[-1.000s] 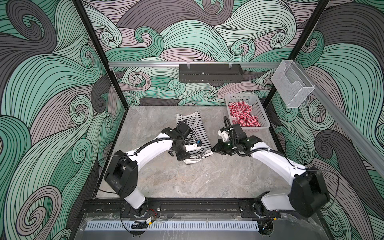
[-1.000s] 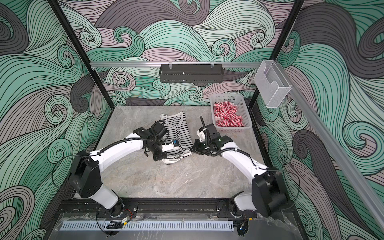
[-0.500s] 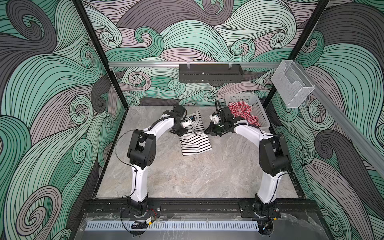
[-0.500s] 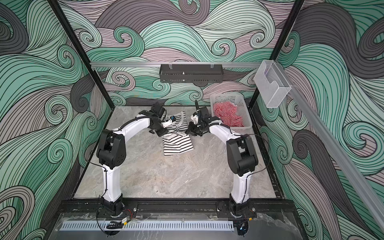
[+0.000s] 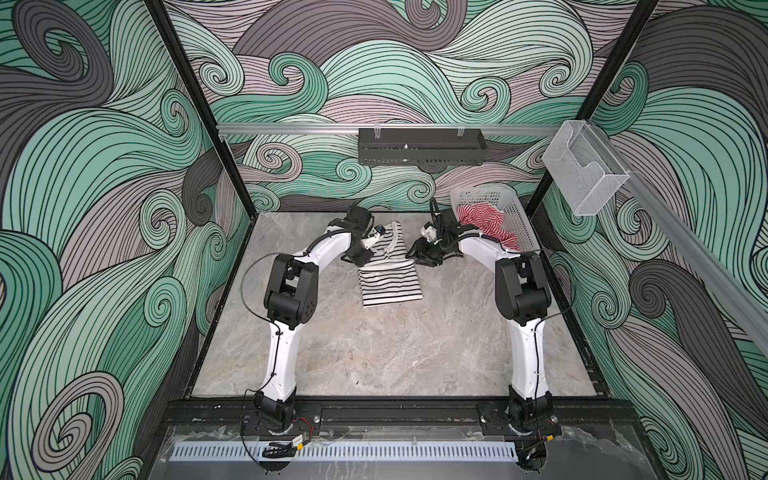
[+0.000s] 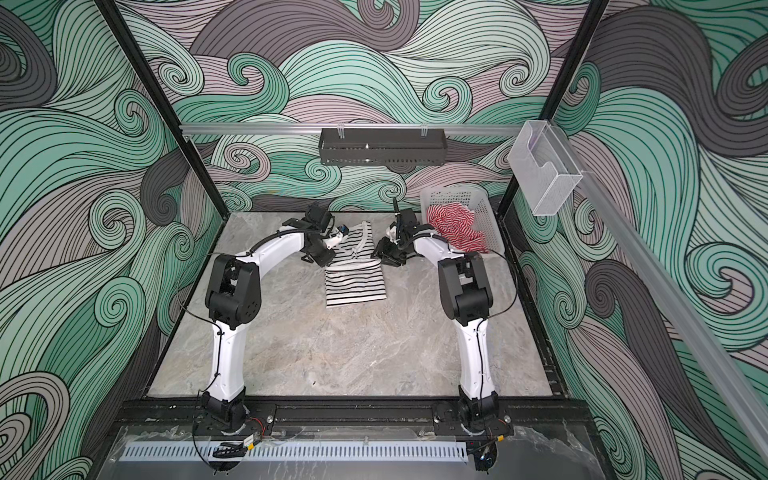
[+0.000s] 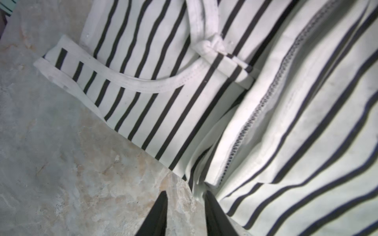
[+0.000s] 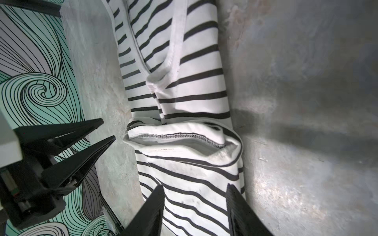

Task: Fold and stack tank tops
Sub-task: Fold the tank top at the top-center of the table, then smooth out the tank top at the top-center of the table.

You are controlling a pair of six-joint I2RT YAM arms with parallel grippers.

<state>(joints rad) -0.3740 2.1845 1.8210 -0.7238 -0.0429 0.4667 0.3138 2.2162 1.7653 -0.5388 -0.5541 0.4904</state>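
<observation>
So far: black top (image 5: 390, 282) half-folded, centre; red top (image 5: 484, 218) crumpled in basket (image 5: 521, 220), upper right. Left gripper (image 7: 185, 196), right gripper (image 8: 196, 190): jaws spread, empty.

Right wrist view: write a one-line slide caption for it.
Right gripper, fingers open, over the half-folded black-and-white tank top on the marble table, left gripper open alongside.

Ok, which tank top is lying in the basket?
The red-and-white tank top, crumpled in the white basket; the black-and-white top lies folded on the table.
</observation>
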